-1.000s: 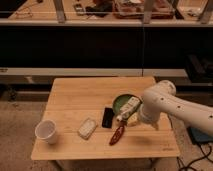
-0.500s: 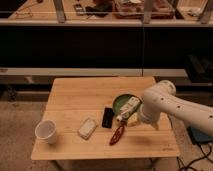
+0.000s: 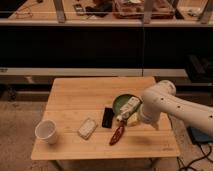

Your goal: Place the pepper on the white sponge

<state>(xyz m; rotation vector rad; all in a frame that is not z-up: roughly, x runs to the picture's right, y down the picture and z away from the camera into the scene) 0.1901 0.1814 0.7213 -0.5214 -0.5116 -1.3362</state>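
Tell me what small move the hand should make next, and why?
Probably bring the hand onto the pepper to take it. The hand is to the right of the pepper, high over the table; the pepper lies on the table, apart from the white sponge.

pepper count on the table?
1. The pepper lies near the front edge of the table, right of the sponge, to the left of the pincer and well below it. The arm may hide more.

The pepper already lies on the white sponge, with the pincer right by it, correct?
No. The camera view shows the pepper apart from the white sponge, past the black block, over bare table. The pincer is not right by it either, but off to its right, high above the table.
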